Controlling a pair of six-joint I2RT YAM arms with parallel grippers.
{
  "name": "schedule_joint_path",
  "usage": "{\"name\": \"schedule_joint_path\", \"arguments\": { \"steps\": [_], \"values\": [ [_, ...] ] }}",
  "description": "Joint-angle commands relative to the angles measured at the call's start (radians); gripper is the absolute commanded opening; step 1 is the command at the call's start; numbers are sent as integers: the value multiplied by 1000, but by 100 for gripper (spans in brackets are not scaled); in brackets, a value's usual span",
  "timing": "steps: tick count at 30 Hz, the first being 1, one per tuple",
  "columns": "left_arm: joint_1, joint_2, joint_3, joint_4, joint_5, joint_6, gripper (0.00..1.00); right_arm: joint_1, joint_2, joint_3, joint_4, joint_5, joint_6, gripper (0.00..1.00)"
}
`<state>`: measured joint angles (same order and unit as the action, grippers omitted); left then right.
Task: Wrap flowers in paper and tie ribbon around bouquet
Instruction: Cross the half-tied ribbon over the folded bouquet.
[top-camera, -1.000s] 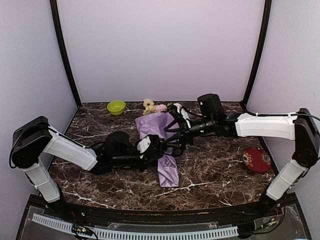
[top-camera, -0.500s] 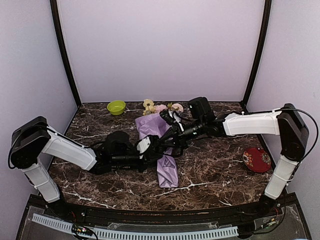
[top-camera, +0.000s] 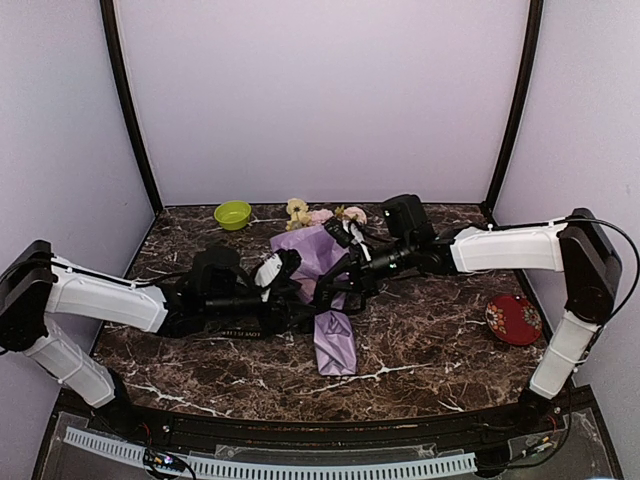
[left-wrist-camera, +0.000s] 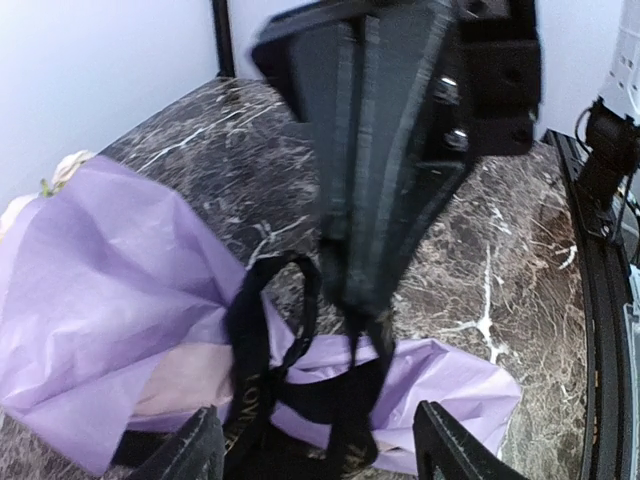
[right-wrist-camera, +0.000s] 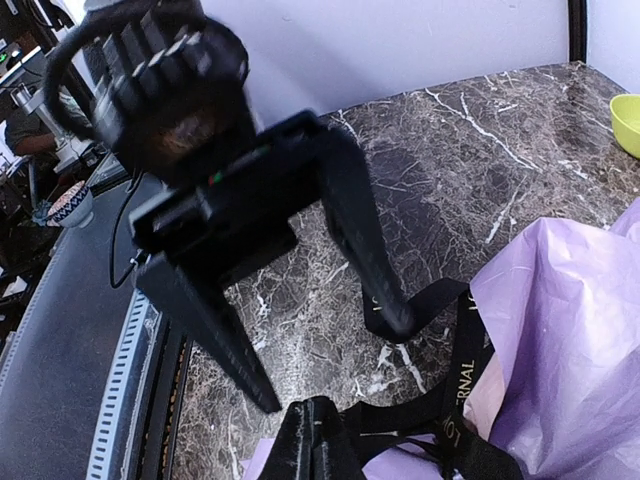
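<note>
Bouquet (top-camera: 312, 250) lies mid-way across the table (top-camera: 430, 340), long axis running far to near, flowers (top-camera: 322, 214) toward the back wall, narrow tail toward the arms; since a second ago the left end effector (left-wrist-camera: 318, 450) has drawn leftward and spread wide, holding nothing; the right end effector (right-wrist-camera: 312, 435) has clamped onto the ribbon (right-wrist-camera: 462, 385); one bouquet, one ribbon.

Most of flowers (top-camera: 322, 214) buried in paper (top-camera: 305, 250), only heads showing. Lettering on ribbon (left-wrist-camera: 248, 370) partly readable. Wrist view's bottom edge cuts left gripper (left-wrist-camera: 315, 415) fingers (left-wrist-camera: 190, 455).

Pale lilac walls (top-camera: 320, 100) and black corner posts (top-camera: 128, 110) enclose a white-veined brown marble table (top-camera: 430, 340).
</note>
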<state>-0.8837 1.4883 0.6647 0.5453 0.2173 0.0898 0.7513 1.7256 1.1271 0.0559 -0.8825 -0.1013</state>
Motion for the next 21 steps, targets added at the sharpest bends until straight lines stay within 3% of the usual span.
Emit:
{"name": "schedule_joint_path", "arguments": {
  "steps": [1,4,8,21],
  "values": [
    [89,-107,-28,-175,-87,-145,66,-6,-23,4,13,26,15,0],
    [163,-117,-24,-309,-192,-229,66,-6,-15,15,6,28,18,0],
    [237,-60,-9,-406,-181,-262,70,-6,-8,19,2,42,22,0],
    [249,134,12,-263,-62,-253,71,-6,9,50,-36,55,24,0]
  ]
}}
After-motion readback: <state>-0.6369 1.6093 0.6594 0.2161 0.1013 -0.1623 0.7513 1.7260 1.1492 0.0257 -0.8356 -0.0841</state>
